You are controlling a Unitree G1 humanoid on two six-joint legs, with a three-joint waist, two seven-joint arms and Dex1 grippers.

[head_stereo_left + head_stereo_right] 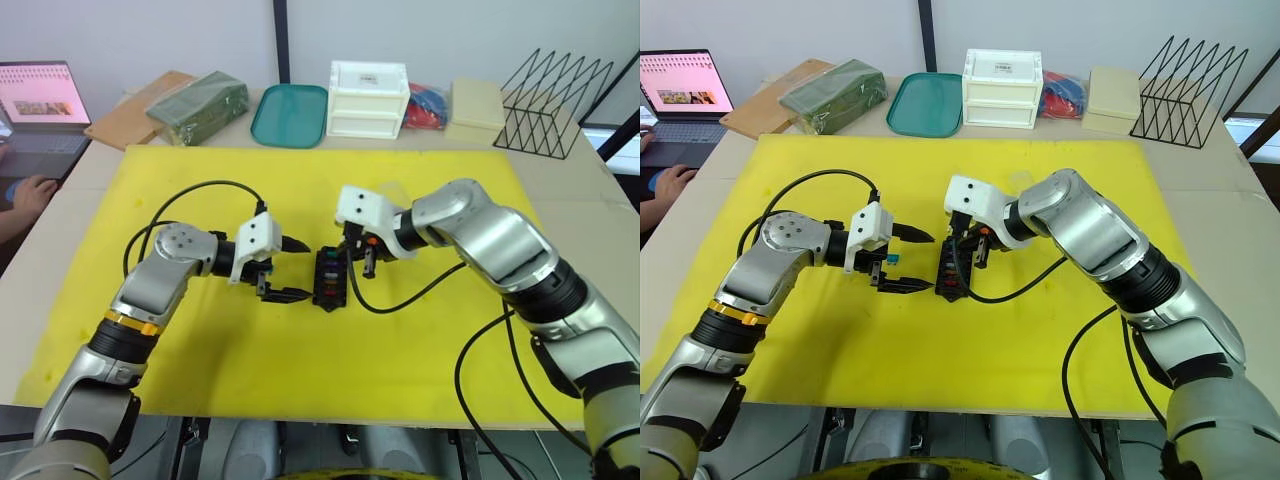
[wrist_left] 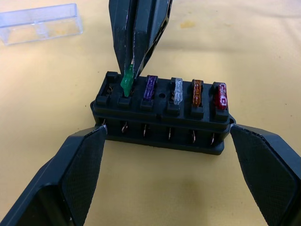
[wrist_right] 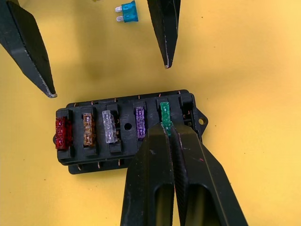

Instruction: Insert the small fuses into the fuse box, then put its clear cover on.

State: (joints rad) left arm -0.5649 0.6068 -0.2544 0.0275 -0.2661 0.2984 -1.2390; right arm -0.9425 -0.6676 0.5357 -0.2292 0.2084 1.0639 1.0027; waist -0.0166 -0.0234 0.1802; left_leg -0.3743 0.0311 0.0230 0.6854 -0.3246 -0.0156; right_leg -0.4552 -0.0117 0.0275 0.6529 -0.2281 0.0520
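Right gripper [image 3: 166, 129] pinches the green fuse [image 3: 164, 114] upright over the fuse box [image 3: 127, 132]; left gripper [image 1: 285, 268] gapes wide beside the box.

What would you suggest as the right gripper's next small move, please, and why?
Probably press the green fuse straight down until it seats. The right gripper is shut on it, and it stands higher and tilted in the fuse box beside the seated purple fuse. The left gripper is open around the box.

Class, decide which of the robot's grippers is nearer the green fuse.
Right. The right gripper pinches the green fuse at its slot; the left gripper waits open, its jaws flanking the fuse box.
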